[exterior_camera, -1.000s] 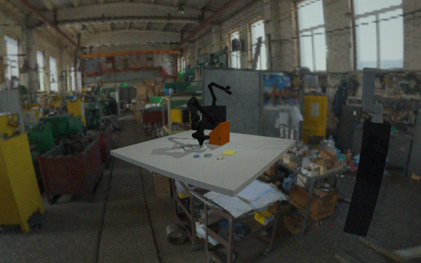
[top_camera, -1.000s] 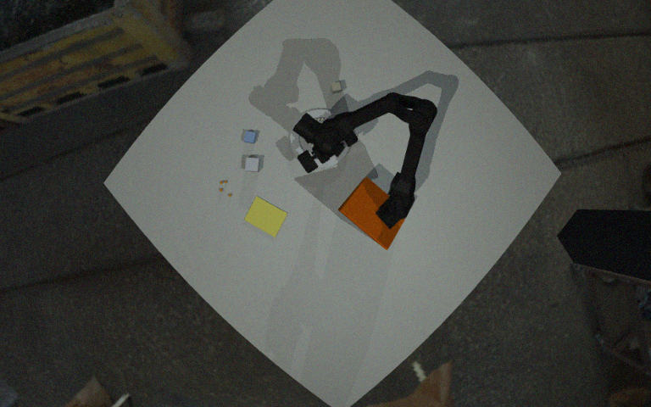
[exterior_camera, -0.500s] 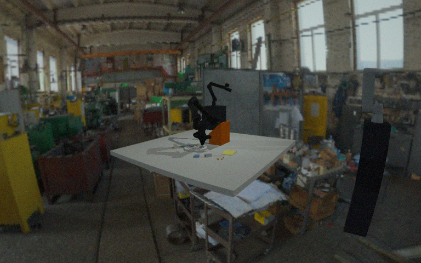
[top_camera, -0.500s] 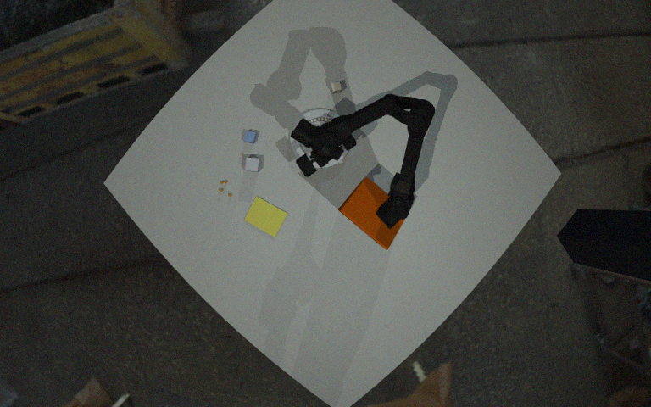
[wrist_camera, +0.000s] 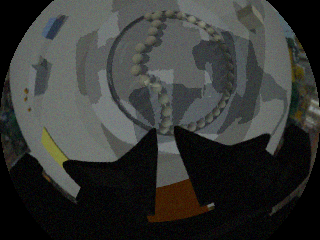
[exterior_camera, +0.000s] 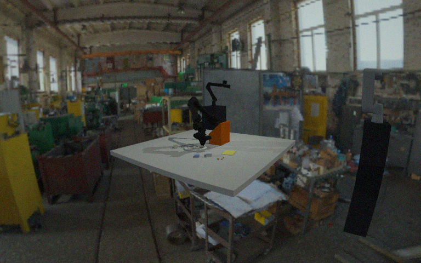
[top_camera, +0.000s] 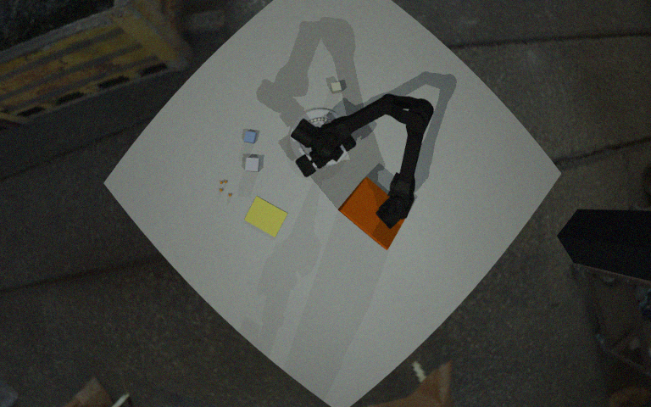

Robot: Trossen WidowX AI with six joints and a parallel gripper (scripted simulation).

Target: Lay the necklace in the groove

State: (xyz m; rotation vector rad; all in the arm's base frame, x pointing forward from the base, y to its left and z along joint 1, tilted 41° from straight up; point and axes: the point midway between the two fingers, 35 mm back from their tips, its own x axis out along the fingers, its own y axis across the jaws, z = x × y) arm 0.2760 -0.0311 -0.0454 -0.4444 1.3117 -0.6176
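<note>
The round bead board (top_camera: 320, 113) (exterior_camera: 186, 149) (wrist_camera: 109, 75) lies on the table with a dark ring groove. The pearl necklace (top_camera: 318, 119) (wrist_camera: 140, 48) follows the groove along the top, right and lower right in the wrist view. Its other part bends inward across the board's middle, and the groove's left side shows bare there. My gripper (exterior_camera: 202, 145) (wrist_camera: 165, 131) is slightly open, tips low at the board's near edge. Beads lie right at the tips; none is plainly gripped. The arm hides much of the board in the top view.
An orange box (top_camera: 362, 201) (exterior_camera: 221, 135) (wrist_camera: 175, 202) stands by the arm's base. A blue cube (top_camera: 250, 136) (wrist_camera: 52, 27), a grey block (top_camera: 252, 164) (wrist_camera: 41, 77), a yellow flat piece (top_camera: 266, 215) (exterior_camera: 228, 152) and several small orange bits lie to one side. A cream block (top_camera: 335, 86) (wrist_camera: 250, 18) sits beyond the board.
</note>
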